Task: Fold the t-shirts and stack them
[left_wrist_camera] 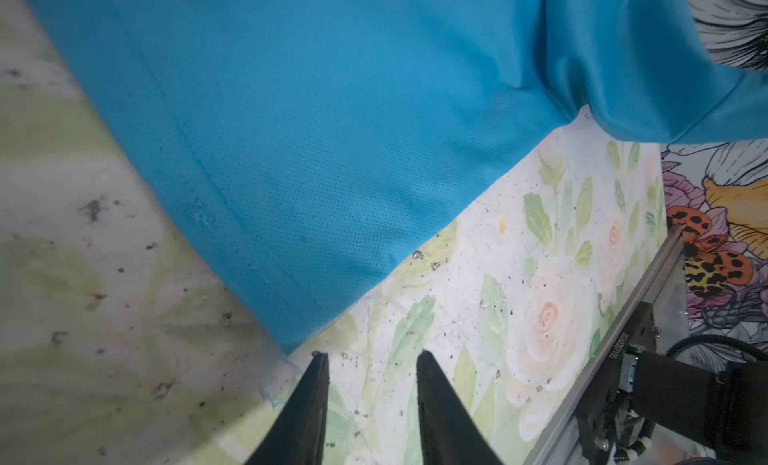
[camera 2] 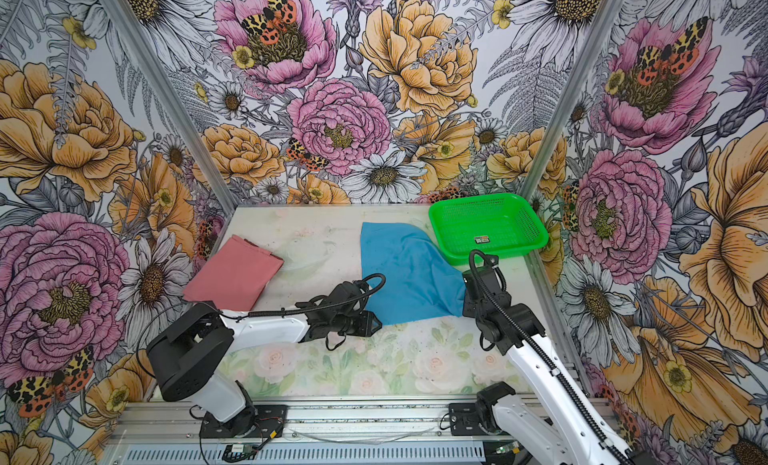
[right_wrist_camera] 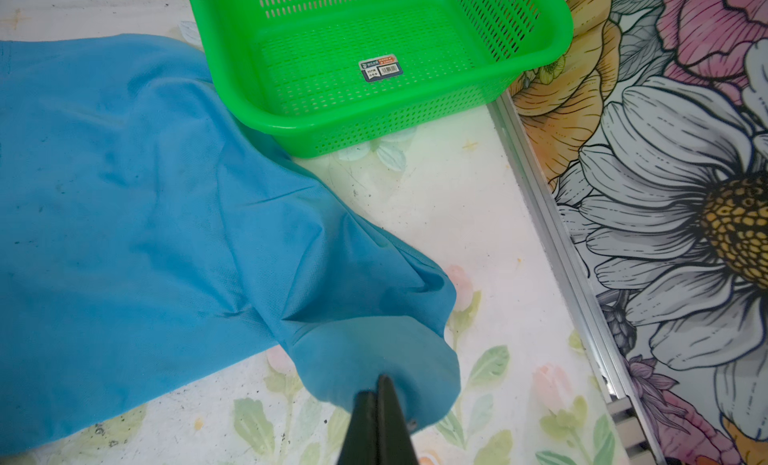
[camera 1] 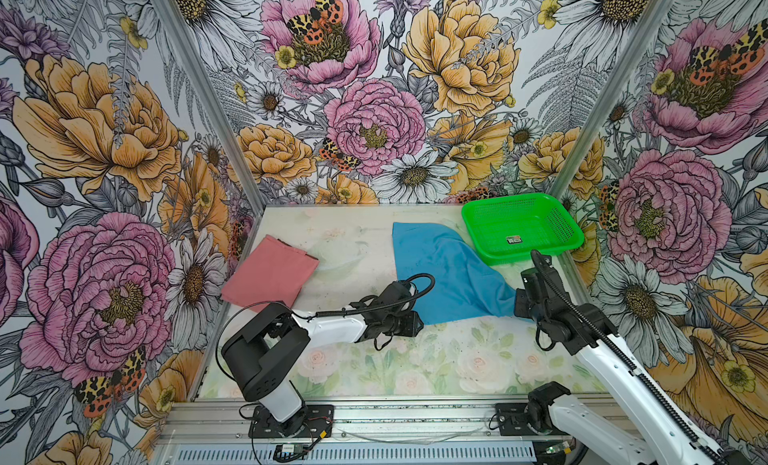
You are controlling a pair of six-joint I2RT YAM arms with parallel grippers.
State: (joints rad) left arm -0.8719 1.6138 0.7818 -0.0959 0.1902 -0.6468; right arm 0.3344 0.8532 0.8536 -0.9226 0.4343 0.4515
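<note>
Closest to the lens in the left wrist view, the left gripper [left_wrist_camera: 370, 357] hangs low over the table [left_wrist_camera: 498, 276] with its two black fingers [left_wrist_camera: 316, 400] apart and nothing between them. One fingertip sits just beside a loose corner of the blue t-shirt [left_wrist_camera: 311, 130], which lies flat there; whether it touches the cloth I cannot tell.

The right wrist view shows the right gripper [right_wrist_camera: 380, 379] with its jaws pressed together on a fold of the blue t-shirt [right_wrist_camera: 124, 192]. The cloth bunches and rises into the pinch, with creases running back from it toward the green basket [right_wrist_camera: 374, 34].

Both top views show the blue t-shirt [camera 1: 440, 267] [camera 2: 407, 267] spread out just beside the basket [camera 1: 523, 221] [camera 2: 490, 219], one edge touching the basket's side. The pinched corner is the part of the shirt on the near side of the basket, and the left gripper's corner is farther from the basket.

Well apart from the basket, beyond the blue shirt, the pink t-shirt [camera 1: 270, 271] [camera 2: 232, 273] lies folded into a neat rectangle on the table [camera 1: 415, 359]. Bare tabletop separates the two shirts. Only a small label shows on the basket's mesh floor.
</note>
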